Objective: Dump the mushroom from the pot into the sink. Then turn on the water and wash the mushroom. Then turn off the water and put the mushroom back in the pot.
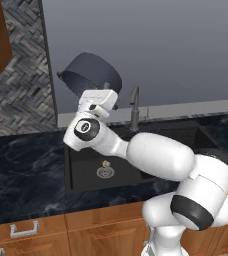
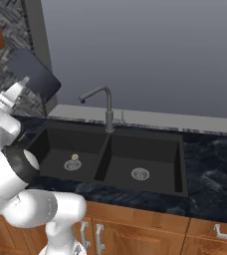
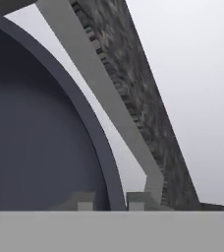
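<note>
The dark grey-blue pot (image 1: 88,72) hangs tipped on its side high above the black sink (image 1: 81,172), with its mouth turned down and to the left. My gripper (image 1: 106,88) is shut on the pot's rim. In the hand view the rim (image 3: 101,147) runs between my two fingertips (image 3: 86,201), and the pot's inside looks empty. From the right base view the pot (image 2: 33,72) is up at the left, with the gripper (image 2: 24,80) on its edge. The tiny brown-capped mushroom (image 1: 105,163) (image 2: 75,157) lies on the floor of the sink's left basin, right beside the round drain (image 2: 72,165). No water runs.
The slim grey faucet (image 2: 107,107) stands behind the divider between the two basins (image 2: 103,159). The right basin has its own drain (image 2: 140,174). Dark marble counter (image 1: 21,170) flanks the sink, with wooden cabinets below. A herringbone-tiled wall and a grey column rise at the left.
</note>
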{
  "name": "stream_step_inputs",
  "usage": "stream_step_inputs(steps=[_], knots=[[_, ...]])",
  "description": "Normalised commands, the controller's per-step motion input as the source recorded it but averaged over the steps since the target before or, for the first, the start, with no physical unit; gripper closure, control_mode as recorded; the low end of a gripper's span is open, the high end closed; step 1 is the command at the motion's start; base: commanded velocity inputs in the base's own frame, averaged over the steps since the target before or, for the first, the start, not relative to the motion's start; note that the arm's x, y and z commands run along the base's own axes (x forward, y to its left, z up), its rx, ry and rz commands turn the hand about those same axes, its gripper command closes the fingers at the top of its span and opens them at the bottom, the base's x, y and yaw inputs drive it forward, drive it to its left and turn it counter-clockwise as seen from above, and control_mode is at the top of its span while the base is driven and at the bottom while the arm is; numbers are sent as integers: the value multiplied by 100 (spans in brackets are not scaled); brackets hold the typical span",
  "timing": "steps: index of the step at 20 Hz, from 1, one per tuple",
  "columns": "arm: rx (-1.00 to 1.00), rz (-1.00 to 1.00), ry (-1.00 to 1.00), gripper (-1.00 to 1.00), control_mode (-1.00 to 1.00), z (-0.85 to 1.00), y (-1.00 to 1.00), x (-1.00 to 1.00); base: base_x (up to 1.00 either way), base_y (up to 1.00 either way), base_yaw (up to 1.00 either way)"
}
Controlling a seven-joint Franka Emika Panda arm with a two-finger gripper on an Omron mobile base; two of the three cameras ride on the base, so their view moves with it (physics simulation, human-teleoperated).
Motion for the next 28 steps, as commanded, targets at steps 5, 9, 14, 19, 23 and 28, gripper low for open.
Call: stream_step_inputs(steps=[5, 9, 14, 19, 23, 28], knots=[[22, 13, 51, 100, -100, 0, 18, -2, 0, 0, 0], [48, 1, 36, 100, -100, 0, 0, 2, 0, 0, 0], [54, 0, 26, 100, -100, 0, 0, 22, 0, 0, 0], [49, 2, 25, 100, -100, -7, 0, 5, 0, 0, 0], [41, 9, 28, 100, -100, -28, 0, -35, 0, 0, 0], [41, 9, 27, 100, -100, -12, 0, -47, 0, 0, 0]])
